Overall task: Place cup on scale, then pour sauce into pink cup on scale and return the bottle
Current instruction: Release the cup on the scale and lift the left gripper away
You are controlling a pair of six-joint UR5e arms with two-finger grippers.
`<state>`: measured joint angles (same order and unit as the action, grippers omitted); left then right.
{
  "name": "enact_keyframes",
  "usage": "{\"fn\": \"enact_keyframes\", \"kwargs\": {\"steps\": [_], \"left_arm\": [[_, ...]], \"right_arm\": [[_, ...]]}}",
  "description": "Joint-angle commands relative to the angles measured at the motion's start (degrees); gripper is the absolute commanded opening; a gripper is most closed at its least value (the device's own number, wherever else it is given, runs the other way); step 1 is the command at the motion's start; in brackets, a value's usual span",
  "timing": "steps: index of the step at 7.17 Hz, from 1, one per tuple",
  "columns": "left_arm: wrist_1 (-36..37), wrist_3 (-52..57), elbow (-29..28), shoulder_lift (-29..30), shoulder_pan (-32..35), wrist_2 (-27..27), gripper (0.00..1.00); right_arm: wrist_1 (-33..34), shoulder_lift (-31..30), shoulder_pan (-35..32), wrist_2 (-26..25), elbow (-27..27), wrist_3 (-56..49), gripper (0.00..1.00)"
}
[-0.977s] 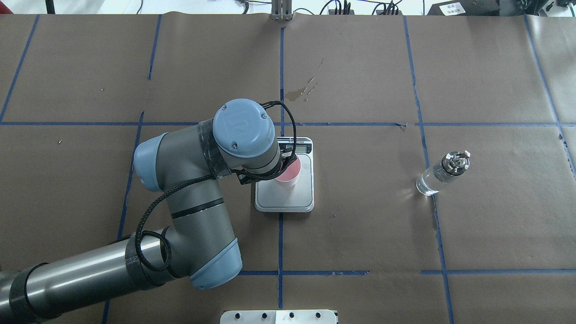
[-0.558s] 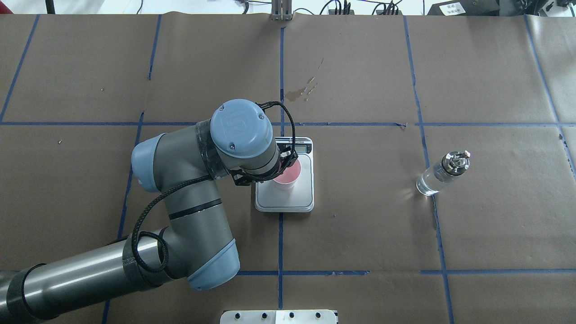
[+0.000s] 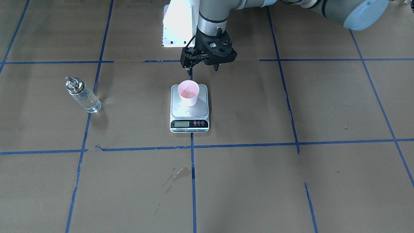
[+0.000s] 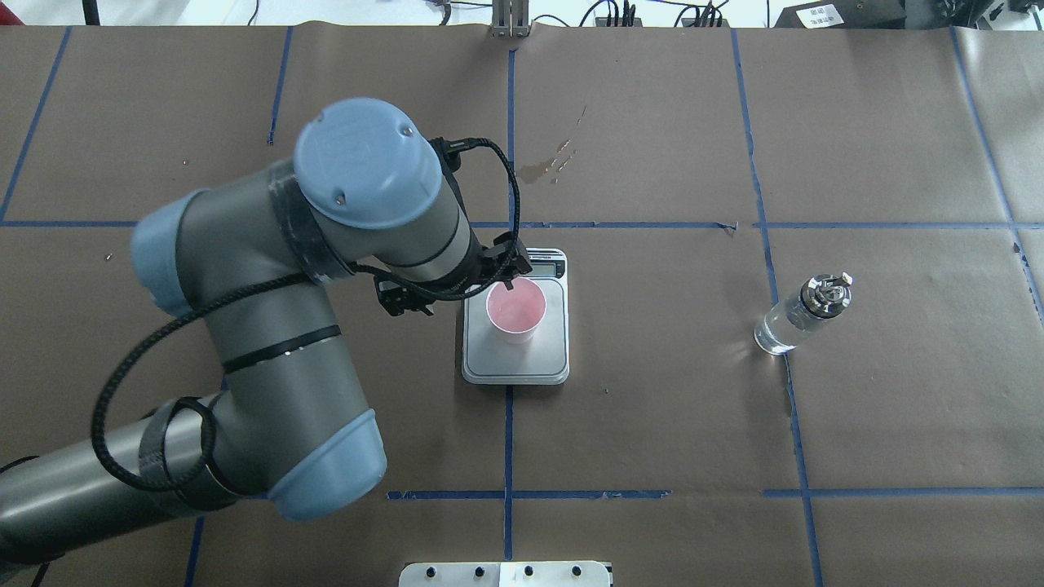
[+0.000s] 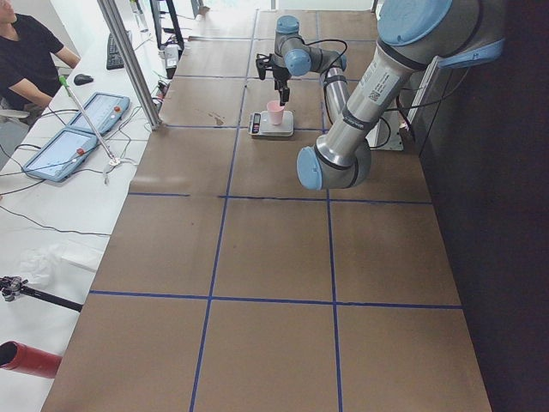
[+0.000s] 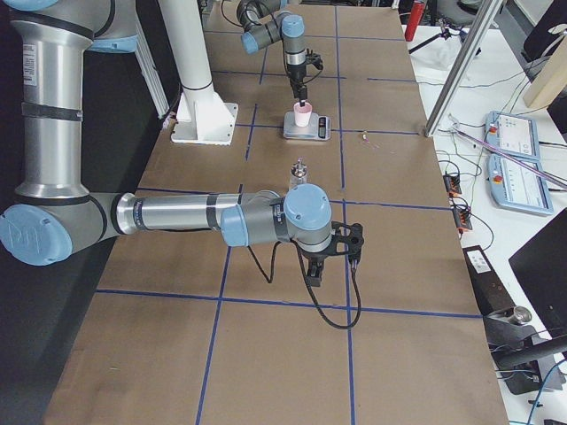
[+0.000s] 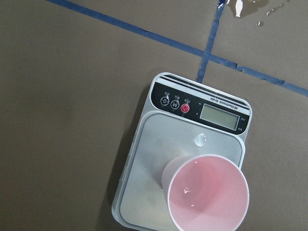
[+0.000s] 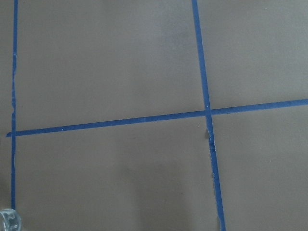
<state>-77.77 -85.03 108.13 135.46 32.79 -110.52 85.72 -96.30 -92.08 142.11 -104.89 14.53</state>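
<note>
The pink cup (image 3: 188, 92) stands upright on the silver scale (image 3: 198, 110), also in the overhead view (image 4: 515, 310) and the left wrist view (image 7: 207, 197). My left gripper (image 3: 202, 68) is open and empty, raised above the table just behind the cup on the robot's side, not touching it. The clear glass bottle (image 3: 82, 95) with clear sauce and a metal spout stands on the paper on my right side (image 4: 795, 318). My right gripper (image 6: 332, 261) hovers over bare paper away from the bottle (image 6: 299, 173); I cannot tell whether it is open.
Wet stains (image 4: 546, 167) mark the paper beyond the scale (image 4: 550, 342). A white base plate (image 3: 178, 22) sits at the robot's edge. Blue tape lines cross the brown paper. An operator (image 5: 26, 51) sits beyond the table's far side.
The left arm has lifted away from the cup. The cup stays on the scale, now fully uncovered. The bottle has not moved.
</note>
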Motion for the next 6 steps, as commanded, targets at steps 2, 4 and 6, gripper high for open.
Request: {"fn": "enact_keyframes", "kwargs": {"steps": [2,4,6], "left_arm": [[1.3,11.4,1.9,-2.3,9.1,-4.8,1.0],[1.2,23.7,2.0,-6.2,17.3,-7.7,1.0],[1.2,39.8,2.1,-11.6,27.5,-11.4,1.0]], "right_arm": [[16.8,-0.4,3.3,-0.8,-16.9,2.5,1.0],[20.3,-0.9,7.0,-0.8,-26.6,11.1,1.0],[17.6,-0.6,16.3,-5.0,-35.2,28.6,1.0]]}}
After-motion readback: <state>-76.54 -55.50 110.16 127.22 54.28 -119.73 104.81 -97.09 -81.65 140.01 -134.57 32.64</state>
